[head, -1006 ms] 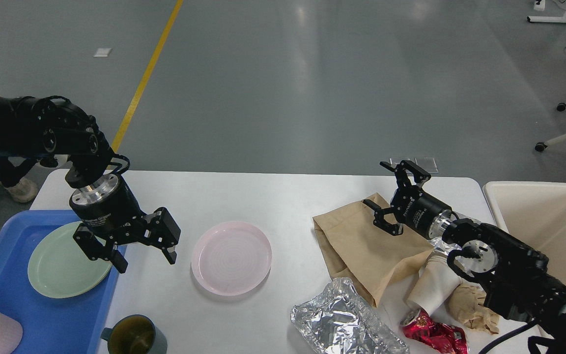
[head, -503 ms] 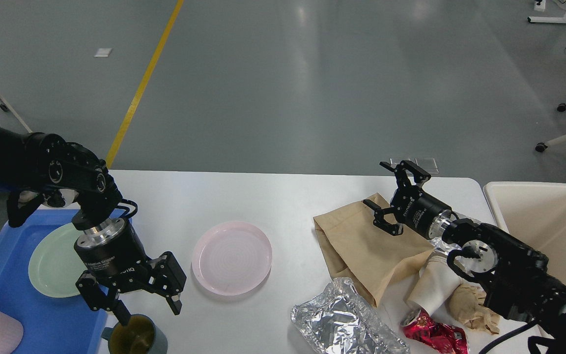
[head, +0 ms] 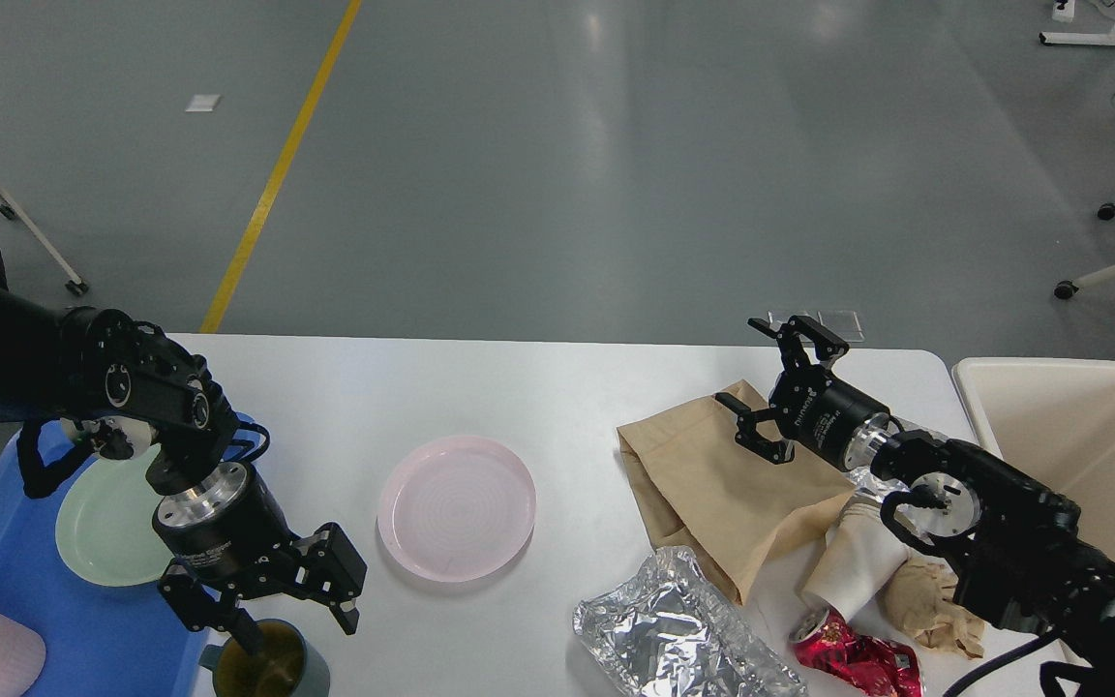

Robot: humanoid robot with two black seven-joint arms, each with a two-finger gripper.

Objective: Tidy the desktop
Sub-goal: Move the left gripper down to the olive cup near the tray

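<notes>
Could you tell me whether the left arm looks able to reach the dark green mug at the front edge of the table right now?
Probably yes. The left gripper hangs open just above the green mug, one finger by its rim, with nothing between them; the pink plate lies clear to the side.

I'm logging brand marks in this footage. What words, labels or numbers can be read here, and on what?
White lettering on the left hand's body: too small to read.
White lettering on the right hand's body: too blurred to read.
Print on the crushed red wrapper: unreadable.
Nothing else carries text.
</notes>
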